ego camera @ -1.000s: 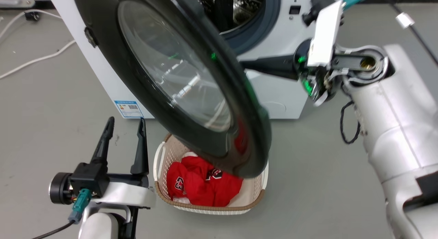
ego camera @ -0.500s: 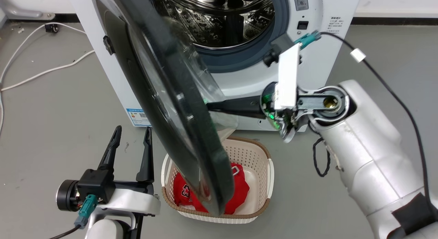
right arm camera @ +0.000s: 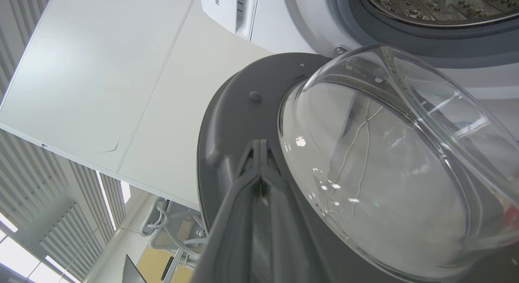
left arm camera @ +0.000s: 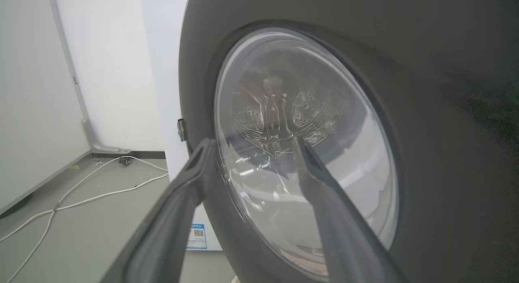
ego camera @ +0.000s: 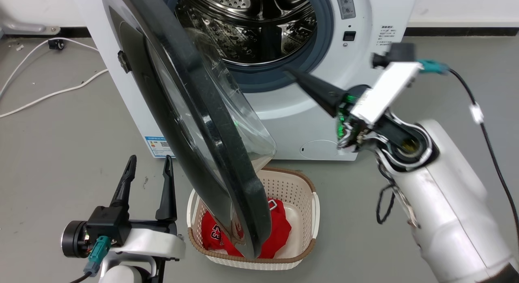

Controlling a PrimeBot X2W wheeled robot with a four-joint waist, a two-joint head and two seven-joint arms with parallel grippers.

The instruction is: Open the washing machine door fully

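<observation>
The washing machine door [ego camera: 202, 121] is swung out from the white machine [ego camera: 308, 116] and sits nearly edge-on to the head camera, with its glass bowl facing the robot's right. Its top is cut off by the frame. Its bottom rim covers part of a laundry basket [ego camera: 315, 214] on the floor, plus a good chunk of the red shirt [ego camera: 279, 230] inside. The print on the shirt reads 23. The door also hides part of a blue sticker [ego camera: 156, 142] low on the machine's front. Behind the door the steel drum [ego camera: 251, 27] is in plain sight, though its top is cropped too.

The left gripper [ego camera: 149, 161] is down at the lower left near the basket, jaws wide apart and holding nothing. Its wrist camera looks straight at the door's outer face, with the drum showing murkily through the glass. I can't tell from there how close the fingers are.

The right gripper [ego camera: 292, 73] has its jaws pressed together with nothing between them. In the head view its tip sits in front of the grey door seal [ego camera: 318, 52], apart from the bowl. On its own wrist camera the tip overlaps the door's dark inner ring, and I can't judge contact there. The right forearm runs off the bottom right corner. White cables [ego camera: 48, 94] lie on the floor at far left.
</observation>
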